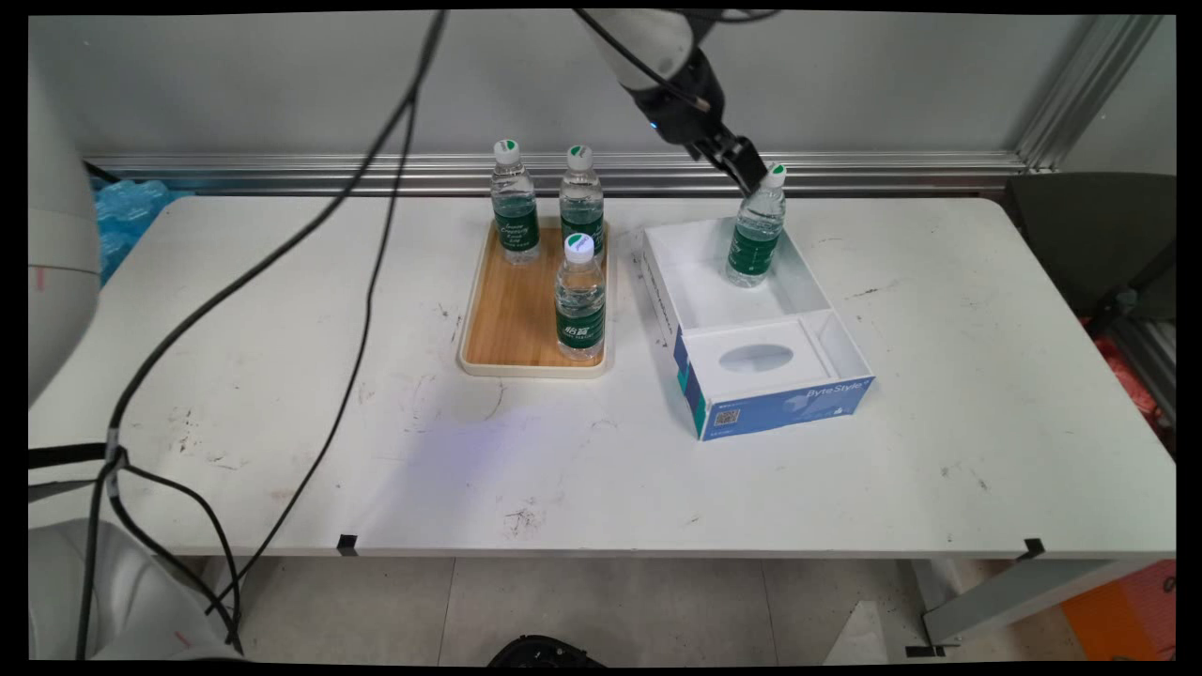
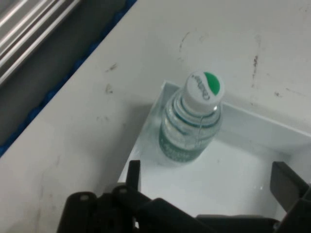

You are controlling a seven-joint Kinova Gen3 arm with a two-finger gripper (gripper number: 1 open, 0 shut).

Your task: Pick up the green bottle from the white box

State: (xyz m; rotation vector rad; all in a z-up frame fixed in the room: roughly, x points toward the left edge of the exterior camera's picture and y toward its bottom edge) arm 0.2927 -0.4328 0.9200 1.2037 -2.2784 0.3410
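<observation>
Main view: the gripper [image 1: 748,178] is seen at upper centre-right of the frame, angled down from the arm at the top edge, just left of the cap of a water bottle [image 1: 756,230]. That bottle is stood upright in the far compartment of an open white-and-blue box [image 1: 751,329], right of centre on the white tabletop [image 1: 376,422]. Contact between gripper and bottle cannot be confirmed from this view. A white insert with an oval cutout [image 1: 757,357] is seen in the box's near compartment. Left of the box, just beside it, a wooden tray [image 1: 512,319] is placed; three more bottles are stood upright on it: two at the far end, far-left bottle [image 1: 515,202] and far-right bottle [image 1: 581,199], and a near bottle [image 1: 579,299] at the tray's right edge. Black cables [image 1: 366,282] are hung across the left half of the frame.

Hand view: the fingers [image 2: 133,177] are spread wide, one at lower left and one at lower right of the frame, with nothing held between them. The water bottle [image 2: 192,126] is seen at centre, above the fingers and apart from them, white cap with green patch toward the camera, stood in a corner of the box [image 2: 252,126]. Scuffed tabletop [image 2: 73,126] is seen around the box; a metal rail [image 2: 29,24] is seen at upper left.
</observation>
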